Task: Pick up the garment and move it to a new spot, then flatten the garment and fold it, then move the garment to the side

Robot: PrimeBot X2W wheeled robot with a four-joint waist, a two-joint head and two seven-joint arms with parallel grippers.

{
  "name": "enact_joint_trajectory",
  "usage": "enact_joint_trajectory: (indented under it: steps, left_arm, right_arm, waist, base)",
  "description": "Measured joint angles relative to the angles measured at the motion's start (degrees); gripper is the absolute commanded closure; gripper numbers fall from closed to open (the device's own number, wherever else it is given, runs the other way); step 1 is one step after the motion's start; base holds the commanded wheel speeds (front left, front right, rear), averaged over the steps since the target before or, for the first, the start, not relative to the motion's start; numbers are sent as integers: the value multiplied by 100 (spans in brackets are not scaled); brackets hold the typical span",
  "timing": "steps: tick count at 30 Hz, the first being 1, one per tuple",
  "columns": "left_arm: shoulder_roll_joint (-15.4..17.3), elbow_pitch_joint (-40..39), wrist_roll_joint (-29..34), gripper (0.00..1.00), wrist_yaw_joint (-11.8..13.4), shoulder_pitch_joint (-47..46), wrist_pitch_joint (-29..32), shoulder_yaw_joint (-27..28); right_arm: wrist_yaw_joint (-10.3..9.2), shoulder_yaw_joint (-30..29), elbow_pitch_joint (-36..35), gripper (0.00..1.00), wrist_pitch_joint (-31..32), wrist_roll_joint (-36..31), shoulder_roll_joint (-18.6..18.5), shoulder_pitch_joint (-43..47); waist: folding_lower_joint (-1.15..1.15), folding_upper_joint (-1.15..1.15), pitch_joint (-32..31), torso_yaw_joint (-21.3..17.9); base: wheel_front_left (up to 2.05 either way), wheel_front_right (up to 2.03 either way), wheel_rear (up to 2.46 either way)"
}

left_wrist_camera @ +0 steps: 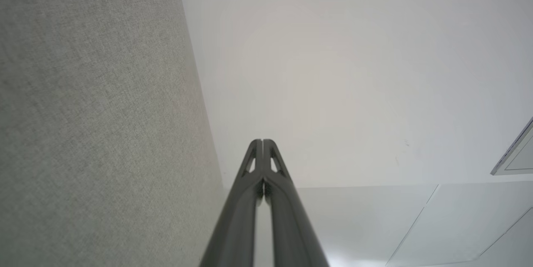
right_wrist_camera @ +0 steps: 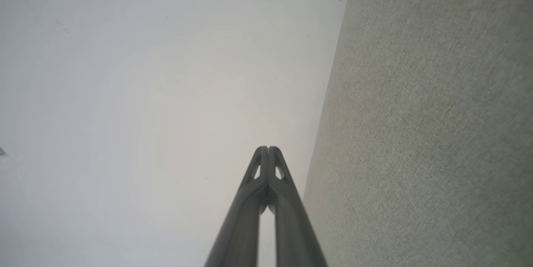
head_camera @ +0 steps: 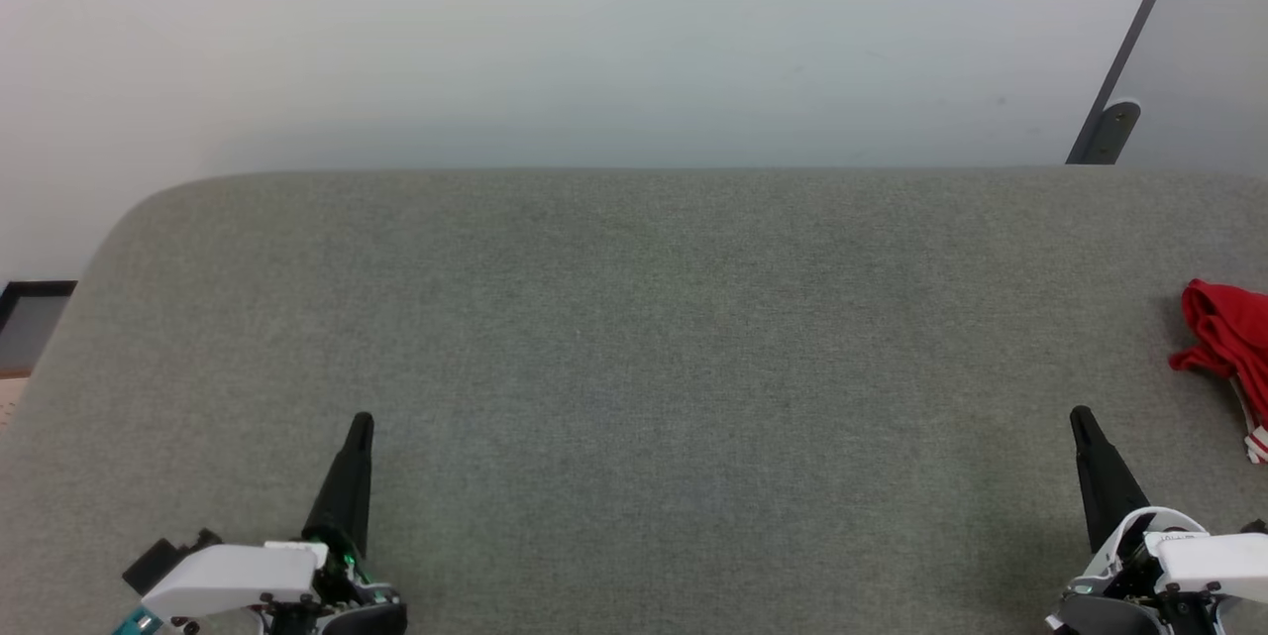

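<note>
Garment (head_camera: 1228, 333) bunched beside right claw (head_camera: 1082, 414), untouched.

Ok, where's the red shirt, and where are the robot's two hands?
red garment (head_camera: 1226, 330): head view, bunched red cloth at the right edge.
left gripper (head_camera: 362, 420): head view, tip of its shut jaws, lower left.
right gripper (head_camera: 1080, 414): head view, tip of its shut jaws, lower right.

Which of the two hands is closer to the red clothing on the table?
The right hand: the bunched red garment lies just past it on the grey table's right side, while the left hand sits far across the table.
</note>
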Motion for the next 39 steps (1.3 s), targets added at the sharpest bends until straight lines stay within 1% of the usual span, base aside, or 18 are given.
enact_joint_trajectory:
  steps: [4, 39]
  left_arm:
    - [-11, 13, -103, 100, 0, -27, 38, 20]
    - [-44, 16, -88, 100, 0, -28, 87, 67]
  right_arm:
    - [0, 1, 4, 100, 27, 100, 11, -38]
    - [0, 2, 4, 100, 27, 100, 13, -54]
  waist:
    - [0, 0, 10, -11]
    - [0, 0, 9, -11]
  base:
    - [0, 0, 0]
    - [0, 0, 0]
